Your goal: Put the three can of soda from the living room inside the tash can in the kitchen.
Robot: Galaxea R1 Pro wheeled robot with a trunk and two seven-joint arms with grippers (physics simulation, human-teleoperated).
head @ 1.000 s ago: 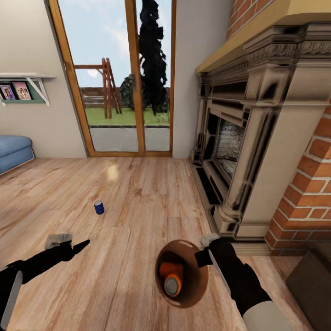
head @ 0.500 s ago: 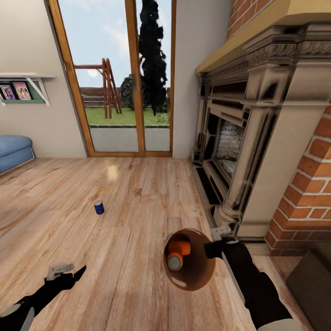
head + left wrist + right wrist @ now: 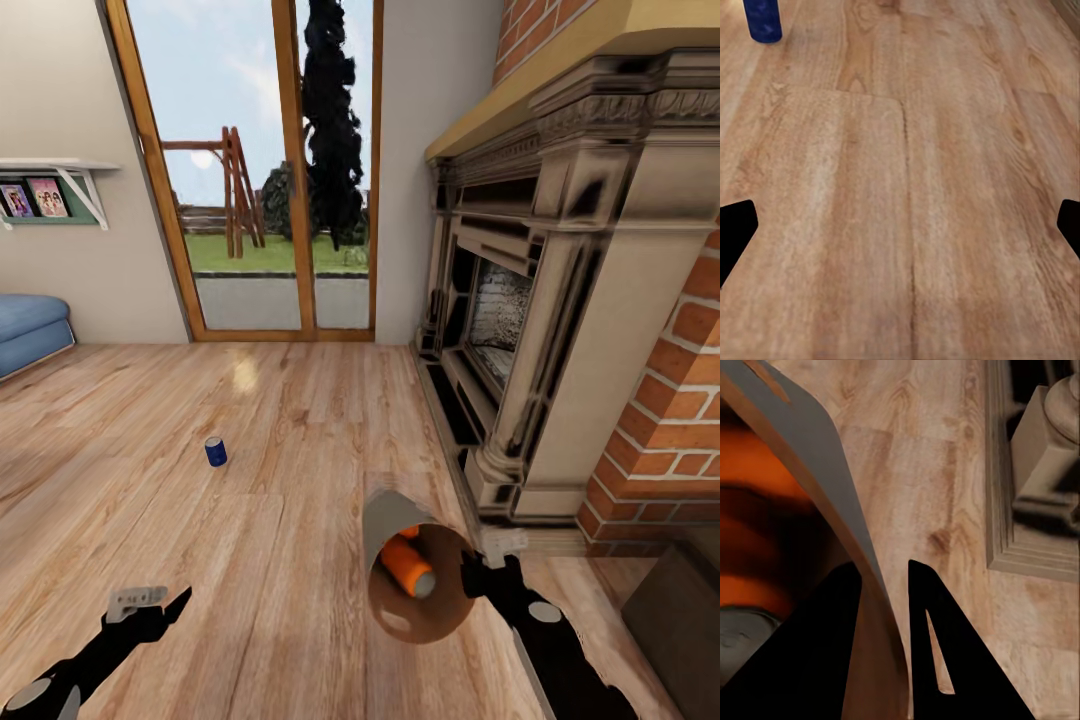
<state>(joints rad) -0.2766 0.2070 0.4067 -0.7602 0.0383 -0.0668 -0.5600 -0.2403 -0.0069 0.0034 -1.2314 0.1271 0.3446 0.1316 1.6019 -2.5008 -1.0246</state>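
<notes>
Head view: right gripper (image 3: pixel 478 572) clamps the rim of the tilted trash can (image 3: pixel 385 520), orange cans (image 3: pixel 407 566) inside; the blue can (image 3: pixel 215 451) stands on the floor (image 3: pixel 300 420) well ahead of the left gripper (image 3: pixel 150 602). Left wrist view: its fingers (image 3: pixel 735 232) spread wide. Right wrist view: fingers (image 3: pixel 926 637) pinch the can's wall.

Trash can (image 3: pixel 385 520) tilted over the floor (image 3: pixel 280 560), near the fireplace (image 3: pixel 560 330) base at right, rim pinched by the right gripper (image 3: pixel 478 570). Two soda cans (image 3: pixel 408 566) lying inside. Third can (image 3: pixel 215 451) upright on the floor, ahead and left. Left gripper (image 3: pixel 150 610) low at left. Glass doors (image 3: pixel 270 170) behind; sofa (image 3: pixel 30 330) far left.
</notes>
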